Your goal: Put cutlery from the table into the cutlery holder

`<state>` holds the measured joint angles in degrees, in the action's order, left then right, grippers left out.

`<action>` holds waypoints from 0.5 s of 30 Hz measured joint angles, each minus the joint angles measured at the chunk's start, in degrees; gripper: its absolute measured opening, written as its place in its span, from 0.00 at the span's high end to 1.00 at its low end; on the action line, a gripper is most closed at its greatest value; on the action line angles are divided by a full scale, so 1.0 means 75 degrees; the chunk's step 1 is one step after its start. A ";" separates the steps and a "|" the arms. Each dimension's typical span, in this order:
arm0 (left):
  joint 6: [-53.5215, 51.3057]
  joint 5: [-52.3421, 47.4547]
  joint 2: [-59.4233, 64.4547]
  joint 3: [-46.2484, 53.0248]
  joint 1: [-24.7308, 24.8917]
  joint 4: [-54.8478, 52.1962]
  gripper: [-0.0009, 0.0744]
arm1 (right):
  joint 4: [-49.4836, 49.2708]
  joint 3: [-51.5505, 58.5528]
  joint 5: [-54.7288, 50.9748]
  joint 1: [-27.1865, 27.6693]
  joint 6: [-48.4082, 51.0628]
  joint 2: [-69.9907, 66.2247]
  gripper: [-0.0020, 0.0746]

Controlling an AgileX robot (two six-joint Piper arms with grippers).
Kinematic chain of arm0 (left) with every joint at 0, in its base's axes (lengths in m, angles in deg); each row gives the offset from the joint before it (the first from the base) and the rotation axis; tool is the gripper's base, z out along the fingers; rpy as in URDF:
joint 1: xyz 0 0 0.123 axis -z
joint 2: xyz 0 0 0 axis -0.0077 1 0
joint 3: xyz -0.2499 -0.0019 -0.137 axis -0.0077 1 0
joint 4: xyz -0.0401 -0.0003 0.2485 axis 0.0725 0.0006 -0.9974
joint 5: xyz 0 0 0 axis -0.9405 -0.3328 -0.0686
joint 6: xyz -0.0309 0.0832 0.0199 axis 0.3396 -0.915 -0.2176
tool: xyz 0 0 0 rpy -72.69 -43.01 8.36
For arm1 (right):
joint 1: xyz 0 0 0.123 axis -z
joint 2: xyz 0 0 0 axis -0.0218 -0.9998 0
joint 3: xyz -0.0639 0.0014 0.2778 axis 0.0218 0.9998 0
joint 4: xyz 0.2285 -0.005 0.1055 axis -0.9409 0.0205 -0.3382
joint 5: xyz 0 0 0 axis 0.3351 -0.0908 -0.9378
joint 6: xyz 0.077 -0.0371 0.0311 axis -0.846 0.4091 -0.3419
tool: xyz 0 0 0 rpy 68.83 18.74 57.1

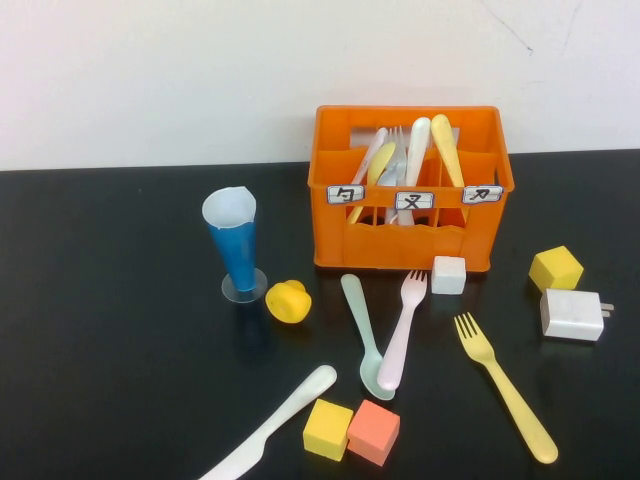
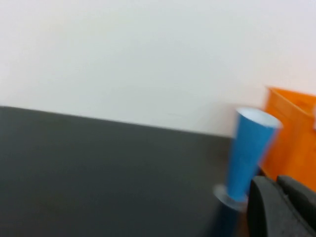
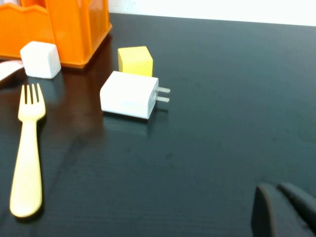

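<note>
High view: the cutlery holder (image 1: pixel 412 190) already has some pieces; four lie loose on the tabletop (image 1: pixel 120 330). Left wrist view: the left gripper (image 2: pixel 284 207) hangs near the blue cup (image 2: pixel 249 154). Right wrist view: the right gripper (image 3: pixel 286 210) hangs well to the right of the yellow fork (image 3: pixel 25 153), likely next. Both pairs of jaws stand shut.

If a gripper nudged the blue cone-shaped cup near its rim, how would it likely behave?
The blue cup is tall on a small round base, so it probably tips easily. It looks thin and light, likely sliding too. Neither the left gripper nor the right gripper touches it.
</note>
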<state>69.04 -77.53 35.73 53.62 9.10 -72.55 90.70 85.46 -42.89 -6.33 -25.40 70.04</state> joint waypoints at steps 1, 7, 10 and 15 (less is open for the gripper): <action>-0.0029 0.0097 0.0000 0.0015 -0.0211 0.0015 0.99 | 0.0000 0.0000 0.0000 0.0000 0.0000 0.0000 0.98; -0.0301 -0.0366 0.0000 0.0015 -0.0972 0.0027 0.99 | 0.0000 0.0000 0.0000 0.0000 0.0000 0.0000 0.98; -0.0719 -0.1203 0.0000 0.0015 -0.1159 0.0027 0.99 | 0.0000 0.0000 0.0000 0.0000 0.0000 0.0000 0.98; -0.1485 -0.2035 0.0000 0.0078 -0.1312 0.0044 0.99 | 0.0000 0.0000 0.0000 0.0000 0.0000 0.0000 0.98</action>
<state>57.90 -92.79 35.73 54.21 -0.74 -72.22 90.70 85.46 -42.89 -6.33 -25.40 70.04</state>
